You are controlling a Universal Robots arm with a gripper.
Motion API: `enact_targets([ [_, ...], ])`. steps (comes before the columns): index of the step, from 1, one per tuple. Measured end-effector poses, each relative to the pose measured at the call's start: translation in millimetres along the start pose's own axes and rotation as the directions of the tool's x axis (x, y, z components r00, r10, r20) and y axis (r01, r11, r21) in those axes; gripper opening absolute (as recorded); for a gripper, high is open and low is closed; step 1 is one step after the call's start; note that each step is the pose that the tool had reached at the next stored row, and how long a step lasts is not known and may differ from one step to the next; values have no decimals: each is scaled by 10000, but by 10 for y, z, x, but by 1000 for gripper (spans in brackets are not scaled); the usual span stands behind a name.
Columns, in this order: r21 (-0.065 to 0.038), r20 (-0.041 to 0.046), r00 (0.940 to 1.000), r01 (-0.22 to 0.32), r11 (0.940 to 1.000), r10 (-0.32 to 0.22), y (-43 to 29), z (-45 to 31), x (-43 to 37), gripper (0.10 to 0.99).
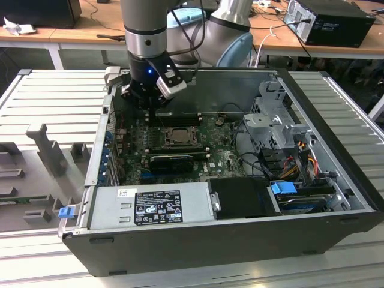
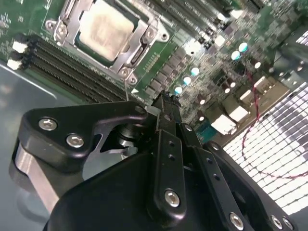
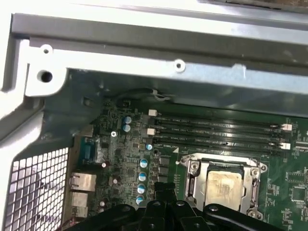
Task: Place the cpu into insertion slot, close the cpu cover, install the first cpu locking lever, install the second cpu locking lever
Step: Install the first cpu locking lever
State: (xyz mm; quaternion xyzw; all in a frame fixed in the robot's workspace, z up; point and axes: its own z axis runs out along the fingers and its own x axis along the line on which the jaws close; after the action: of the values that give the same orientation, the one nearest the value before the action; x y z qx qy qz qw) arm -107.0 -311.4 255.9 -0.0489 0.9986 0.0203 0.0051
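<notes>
A black-and-white label [image 1: 157, 206] sits on the grey power-supply box [image 1: 195, 207], its print too small to read. In both wrist views the cpu [image 3: 224, 185] lies in the insertion slot [image 1: 161, 139], under the lowered cpu cover [image 3: 195, 183]. The pincer [image 2: 166, 102], pressed together and empty, hangs over the motherboard [image 2: 211, 72] near the socket. In the exterior view the open computer case [image 1: 210, 246] lies on a ribbed metal bench [image 1: 48, 96].

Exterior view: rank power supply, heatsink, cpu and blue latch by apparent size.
1. power supply, largest, though also nearest the camera.
2. heatsink.
3. cpu and blue latch look alike; the latch is nearer, so I won't rank them.
</notes>
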Motion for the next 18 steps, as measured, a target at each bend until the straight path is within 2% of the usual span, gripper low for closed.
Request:
enact_targets([
  [3,0,0,10000,-1,10000,1,80,3,-2,106],
  [10,0,0,10000,0,10000,0,211,7,-12,106],
  [18,2,0,10000,0,10000,0,220,11,-31,106],
])
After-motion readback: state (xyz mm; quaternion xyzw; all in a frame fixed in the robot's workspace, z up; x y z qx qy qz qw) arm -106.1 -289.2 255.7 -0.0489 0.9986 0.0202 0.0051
